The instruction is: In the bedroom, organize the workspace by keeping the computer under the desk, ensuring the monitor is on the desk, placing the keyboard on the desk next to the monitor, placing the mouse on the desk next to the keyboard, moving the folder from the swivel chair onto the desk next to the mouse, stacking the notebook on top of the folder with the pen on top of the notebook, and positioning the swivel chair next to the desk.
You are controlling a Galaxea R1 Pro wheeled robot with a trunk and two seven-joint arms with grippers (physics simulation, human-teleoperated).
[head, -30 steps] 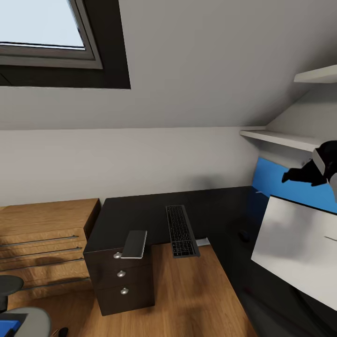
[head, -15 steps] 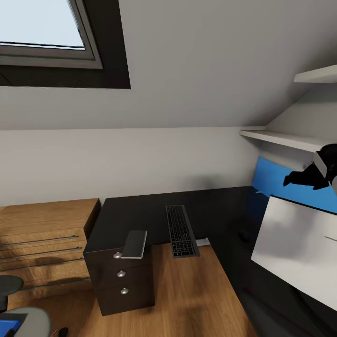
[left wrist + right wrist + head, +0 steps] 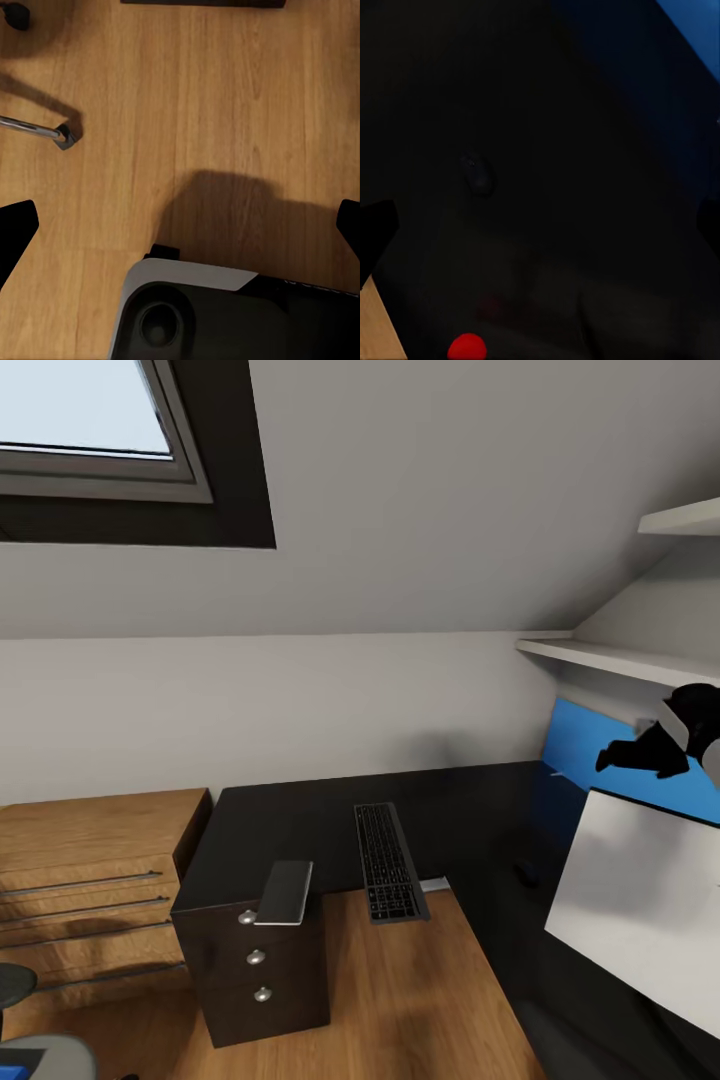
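No writing is legible. The keyboard (image 3: pixel 388 861) overhangs the desk's (image 3: pixel 300 815) near edge; the mouse (image 3: pixel 526 874) is dim. Both grippers' fingers are spread, empty.

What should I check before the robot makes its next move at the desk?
1. Keyboard fully on desk: not ok, its near end overhangs the edge.
2. Mouse on desk: ok.
3. Right gripper free: ok, open above the mouse.
4. Left gripper free: ok, open over the floor.
5. Monitor standing on desk: cannot tell.
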